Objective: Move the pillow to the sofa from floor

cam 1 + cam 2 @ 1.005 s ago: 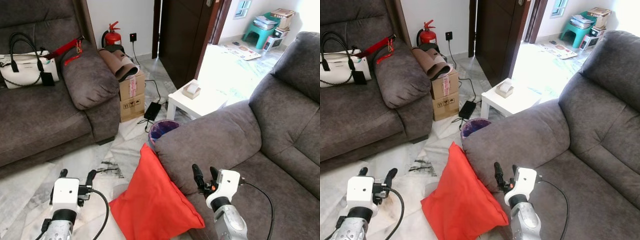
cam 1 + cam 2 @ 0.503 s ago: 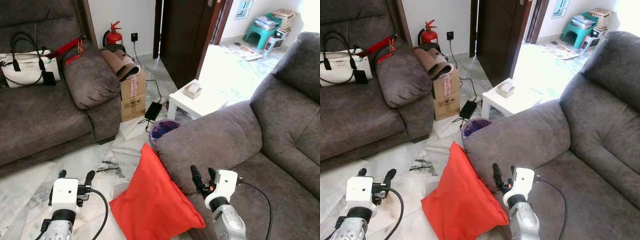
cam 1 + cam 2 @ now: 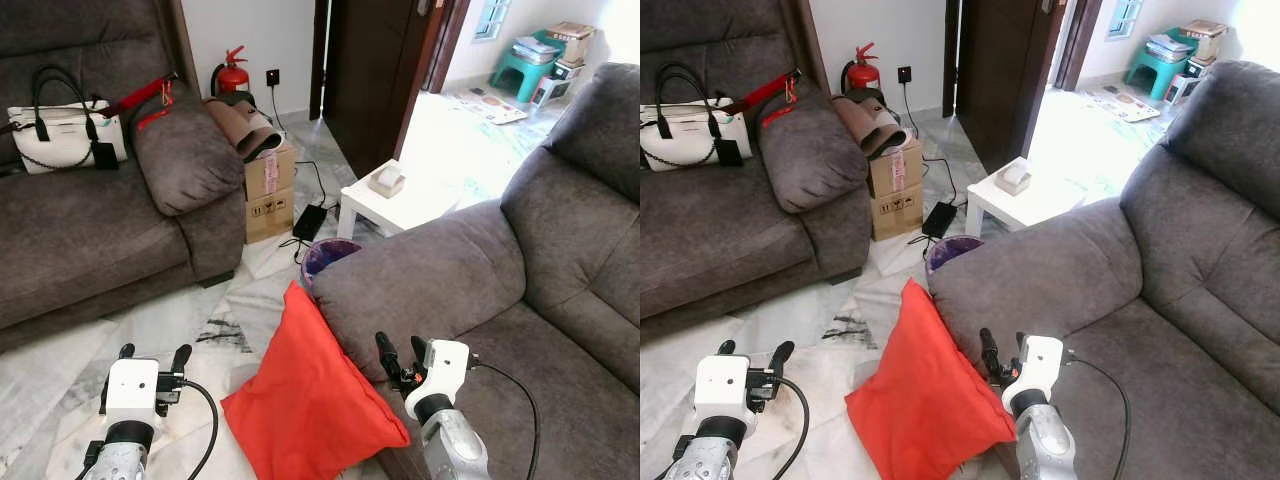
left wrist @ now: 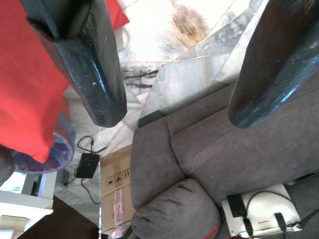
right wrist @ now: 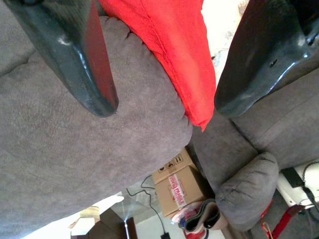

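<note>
Square red fabric pillow (image 3: 310, 405) stands on the marble floor (image 3: 200, 310), leaning against the grey sofa's (image 3: 520, 300) armrest. Both hands, left (image 3: 152, 352) and right (image 3: 397, 350), gape, empty. Recommend gripping 2 opposite edges.

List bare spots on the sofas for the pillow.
The right grey fabric sofa's seat, between its armrest and backrest, is bare. The left grey sofa is bare mid-seat; a white handbag crowds its back. The red square pillow leans against the right armrest.
</note>
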